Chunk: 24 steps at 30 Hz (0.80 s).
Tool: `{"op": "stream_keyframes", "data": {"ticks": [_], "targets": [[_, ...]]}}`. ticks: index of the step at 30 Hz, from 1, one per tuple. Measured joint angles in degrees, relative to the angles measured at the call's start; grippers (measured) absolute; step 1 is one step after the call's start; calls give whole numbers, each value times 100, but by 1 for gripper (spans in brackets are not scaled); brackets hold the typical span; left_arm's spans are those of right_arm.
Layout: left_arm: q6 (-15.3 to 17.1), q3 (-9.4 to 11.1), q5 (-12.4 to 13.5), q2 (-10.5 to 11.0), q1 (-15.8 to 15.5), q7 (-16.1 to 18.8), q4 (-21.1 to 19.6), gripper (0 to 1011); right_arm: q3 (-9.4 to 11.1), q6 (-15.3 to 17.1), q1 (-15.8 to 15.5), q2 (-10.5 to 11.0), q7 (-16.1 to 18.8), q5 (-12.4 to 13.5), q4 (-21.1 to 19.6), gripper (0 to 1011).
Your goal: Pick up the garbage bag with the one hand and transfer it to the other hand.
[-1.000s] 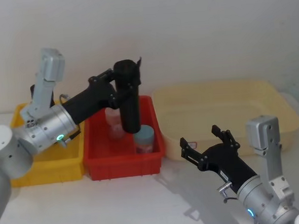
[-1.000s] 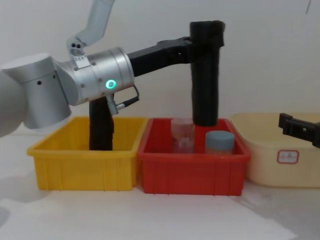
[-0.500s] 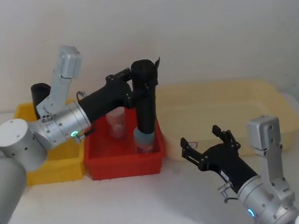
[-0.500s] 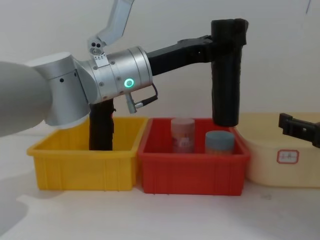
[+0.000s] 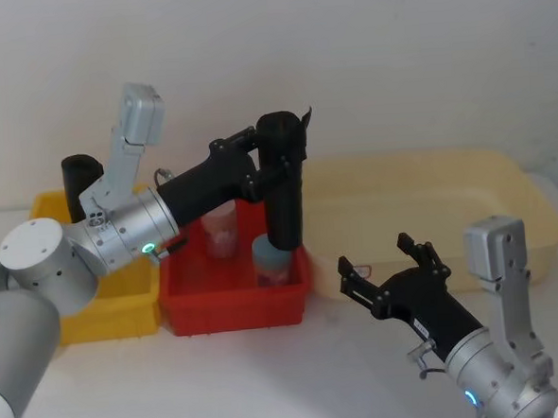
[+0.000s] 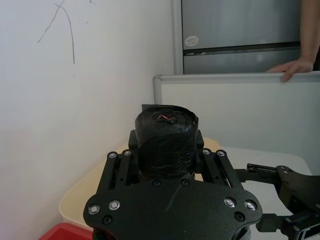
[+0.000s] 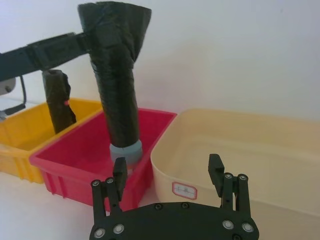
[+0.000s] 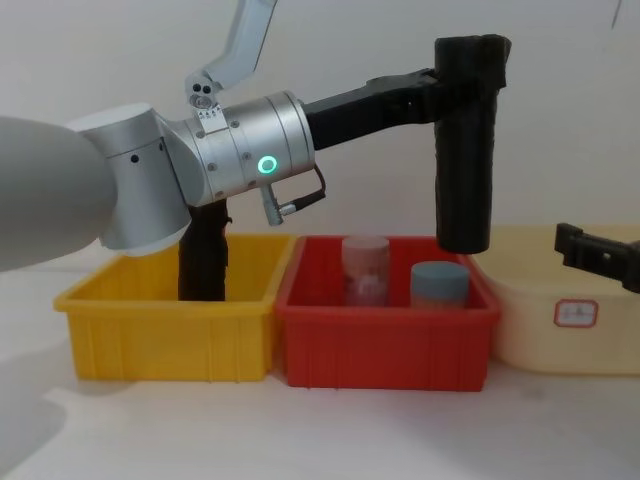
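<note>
While the long black left gripper (image 8: 432, 88) is clamping its upper end, the tall black cylindrical garbage bag roll (image 8: 465, 170) is hanging upright over the right end of the red plastic bin (image 8: 385, 345).
Leftward, a yellow plastic bin (image 8: 165, 340) is holding a second black roll (image 8: 203, 260); rightward, the black right gripper (image 5: 377, 257) is hovering before a cream plastic tub (image 5: 505, 181), fingers spread, holding nothing.

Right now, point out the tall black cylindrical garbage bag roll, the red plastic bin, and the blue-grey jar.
garbage bag roll (image 8: 465, 150), chest view, mid-body.
red plastic bin (image 8: 385, 350), chest view, front wall.
blue-grey jar (image 8: 439, 285), chest view, its side.
</note>
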<state>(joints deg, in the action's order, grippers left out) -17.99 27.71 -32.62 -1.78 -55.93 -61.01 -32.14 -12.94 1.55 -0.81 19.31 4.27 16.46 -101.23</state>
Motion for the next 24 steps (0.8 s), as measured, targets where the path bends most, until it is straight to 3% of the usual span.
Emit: {"op": "stream_keyframes", "data": {"ticks": [24], "targets": [[-15,0,-8,-33,-30,-56,60,553,-234,-394,367,-127,623,50,267,1001]]}}
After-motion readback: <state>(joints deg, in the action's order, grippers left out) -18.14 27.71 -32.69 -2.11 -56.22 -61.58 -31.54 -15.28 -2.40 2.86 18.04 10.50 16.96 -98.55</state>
